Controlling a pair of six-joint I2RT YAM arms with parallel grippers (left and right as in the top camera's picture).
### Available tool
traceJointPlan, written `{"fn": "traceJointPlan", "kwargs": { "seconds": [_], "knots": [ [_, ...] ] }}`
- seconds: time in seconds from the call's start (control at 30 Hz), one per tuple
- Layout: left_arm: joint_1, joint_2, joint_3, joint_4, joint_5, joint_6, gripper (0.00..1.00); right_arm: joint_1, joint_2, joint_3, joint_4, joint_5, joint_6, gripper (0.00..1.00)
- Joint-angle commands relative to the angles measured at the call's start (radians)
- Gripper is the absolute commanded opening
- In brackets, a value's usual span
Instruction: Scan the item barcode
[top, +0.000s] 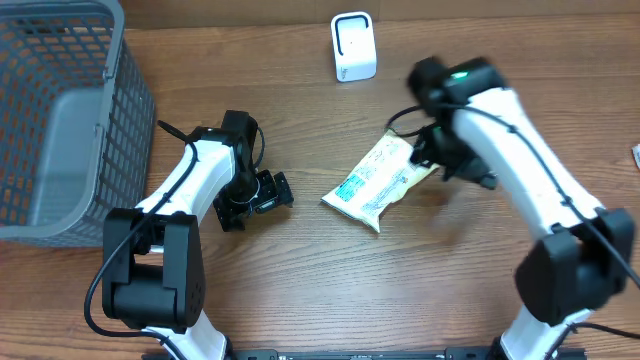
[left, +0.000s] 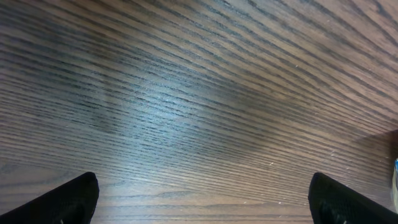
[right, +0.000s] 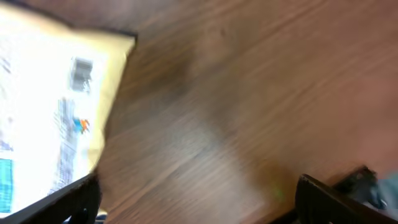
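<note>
Scanner (top: 353, 46) only overhead; packet (right: 50, 106) beside wide right tool (right: 199, 208); left tool (left: 202, 202) wide too

White shells, black joints covering left arm (top: 190, 175), right arm (top: 520, 140); green light (top: 460, 75) glowing; left gripper (top: 258, 198) showing black.

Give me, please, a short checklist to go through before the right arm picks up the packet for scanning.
1. Right gripper open: ok.
2. Packet between its jaws: not ok; it lies off to one side, and only bare table is between them.
3. Left gripper open and empty: ok.
4. Packet flat, with nothing on top: ok.
5. White scanner in view, with nothing in front: ok.
6. Where the barcode is: cannot tell; the print is blurred.
</note>
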Motion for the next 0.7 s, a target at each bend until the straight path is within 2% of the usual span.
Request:
{"fn": "traceJointPlan", "kwargs": {
  "seconds": [0.0,0.17,0.33,0.53,0.67],
  "knots": [
    [-0.007,-0.007,-0.003,0.001,-0.010,0.019,1.00,-0.067,-0.011,-0.064,0.082,-0.189,-0.200,1.00],
    [-0.007,-0.007,-0.003,0.000,-0.010,0.019,1.00,-0.076,-0.011,-0.220,0.278,-0.459,-0.290,1.00],
    [-0.007,-0.007,-0.003,-0.001,-0.010,0.019,1.00,-0.074,-0.011,-0.394,0.481,-0.686,-0.294,0.97],
    [-0.007,-0.007,-0.003,0.001,-0.010,0.019,1.00,-0.074,-0.011,-0.571,0.726,-0.716,-0.106,0.94],
    [-0.007,-0.007,-0.003,0.001,-0.010,0.019,1.00,-0.066,-0.011,-0.664,0.911,-0.755,-0.021,0.86]
  ]
}}
